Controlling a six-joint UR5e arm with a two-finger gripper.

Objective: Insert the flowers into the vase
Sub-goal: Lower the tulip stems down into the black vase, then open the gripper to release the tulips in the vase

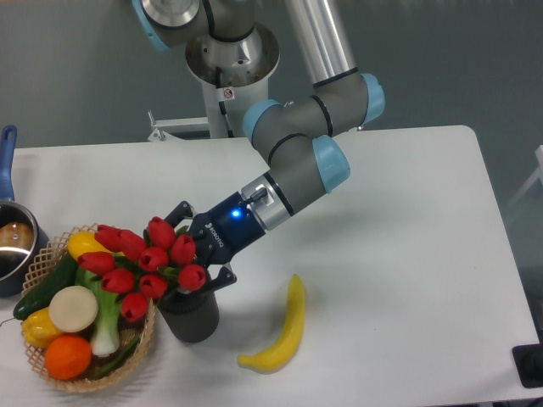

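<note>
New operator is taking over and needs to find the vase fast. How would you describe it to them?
Start at the wicker basket of produce at the table's front left. Just right of it stands the vase, under the red flowers that the gripper is letting go of. It is the only dark grey ribbed cylinder; the banana lies further right.

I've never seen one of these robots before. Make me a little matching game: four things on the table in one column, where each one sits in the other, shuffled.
Things:
1. flowers
2. banana
3. orange
4. pot

Places:
A. at the table's left edge
B. lying bare on the table, right of the vase
C. in the wicker basket
D. at the tool, over the vase

Pairs: 1-D, 2-B, 3-C, 4-A
</note>
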